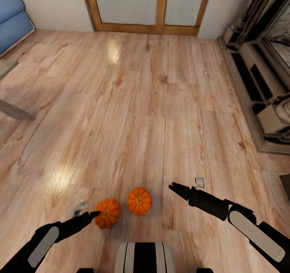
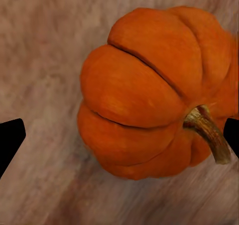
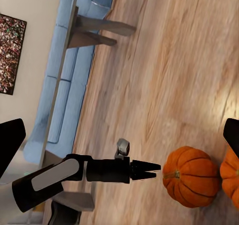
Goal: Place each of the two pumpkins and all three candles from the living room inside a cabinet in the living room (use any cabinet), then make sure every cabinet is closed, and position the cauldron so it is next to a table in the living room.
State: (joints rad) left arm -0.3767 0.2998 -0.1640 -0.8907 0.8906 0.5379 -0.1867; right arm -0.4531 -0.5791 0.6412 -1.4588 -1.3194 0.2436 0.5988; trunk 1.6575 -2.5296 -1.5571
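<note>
Left tool [image 1: 95, 213] beside stem-up pumpkin [image 1: 108, 213]

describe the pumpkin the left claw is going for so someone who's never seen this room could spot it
On the bare wood floor, two small orange pumpkins sit side by side just ahead of the robot. The target pumpkin is the one on the robot's left, slightly nearer the robot. Unlike the other pumpkin, it has the left claw tip right at its side.

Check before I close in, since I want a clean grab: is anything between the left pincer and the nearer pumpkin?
Nothing visible. The left pincer points at the nearer pumpkin, its tip at the pumpkin's side, over bare wooden floor.
</note>
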